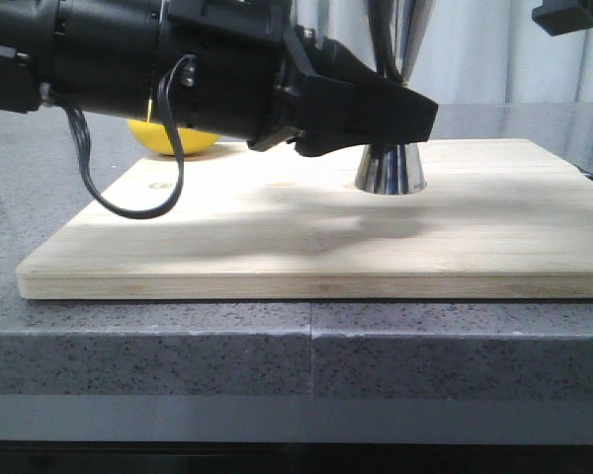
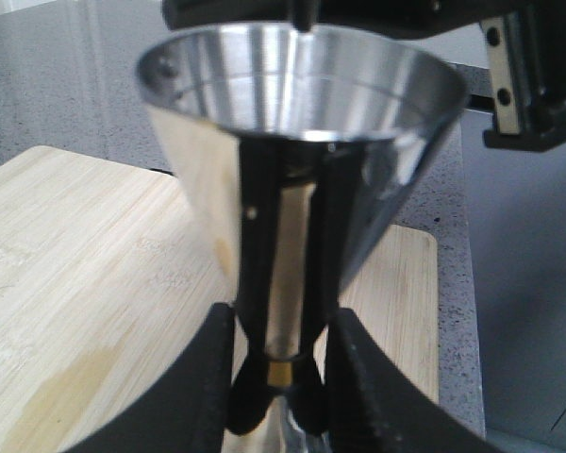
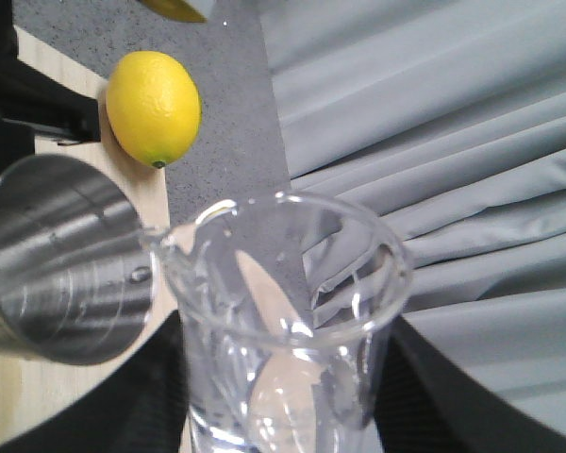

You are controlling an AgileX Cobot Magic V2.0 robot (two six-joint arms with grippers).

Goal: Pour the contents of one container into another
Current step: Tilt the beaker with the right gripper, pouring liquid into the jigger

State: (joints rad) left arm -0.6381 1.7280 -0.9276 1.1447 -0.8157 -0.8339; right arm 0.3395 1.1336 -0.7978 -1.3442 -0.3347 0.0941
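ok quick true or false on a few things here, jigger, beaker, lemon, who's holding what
1. The left gripper is closed on the jigger at its narrow waist. True.
2. The jigger lies on its side. False: it stands upright on the wooden board.
3. The right gripper holds the glass beaker. True.
4. The beaker's lip is far from the jigger. False: it sits right at the jigger's rim.
5. The lemon is inside the jigger. False: it rests by the board's edge.

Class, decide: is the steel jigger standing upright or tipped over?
Upright. The jigger stands with its base flat on the wooden board, the left hand closed around its narrow waist, open cup facing up.
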